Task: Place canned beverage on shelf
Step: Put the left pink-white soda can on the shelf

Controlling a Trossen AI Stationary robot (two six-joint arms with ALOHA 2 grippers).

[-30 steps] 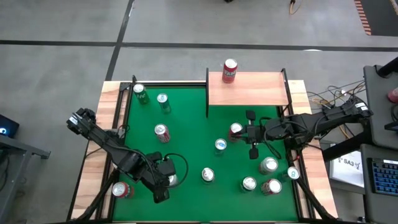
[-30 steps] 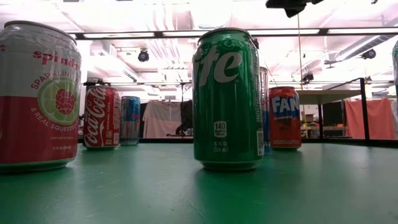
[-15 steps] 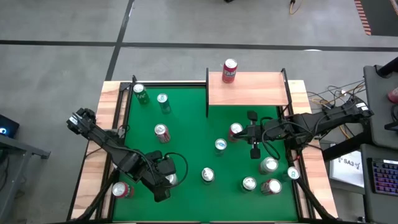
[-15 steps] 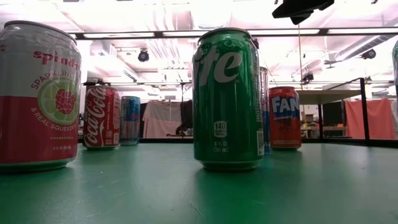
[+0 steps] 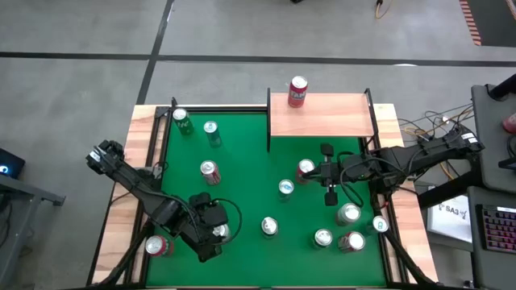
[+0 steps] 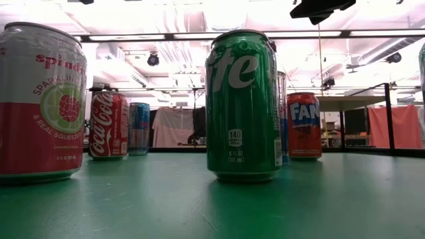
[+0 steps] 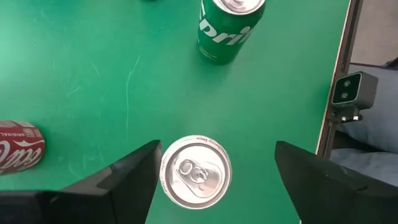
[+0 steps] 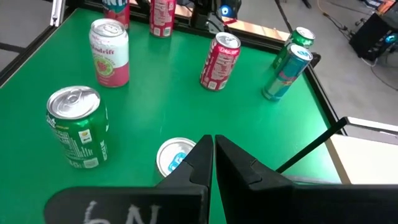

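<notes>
My left gripper (image 7: 214, 180) hangs spread wide around an upright silver-topped can (image 7: 195, 172), fingers clear of it; right gripper (image 8: 212, 155) pinched together, empty, mid-table.

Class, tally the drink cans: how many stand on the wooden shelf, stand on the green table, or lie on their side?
Cans standing on shelf: 1
Cans standing on green table: 12
Cans lying on their side: 0
Total: 13
</notes>
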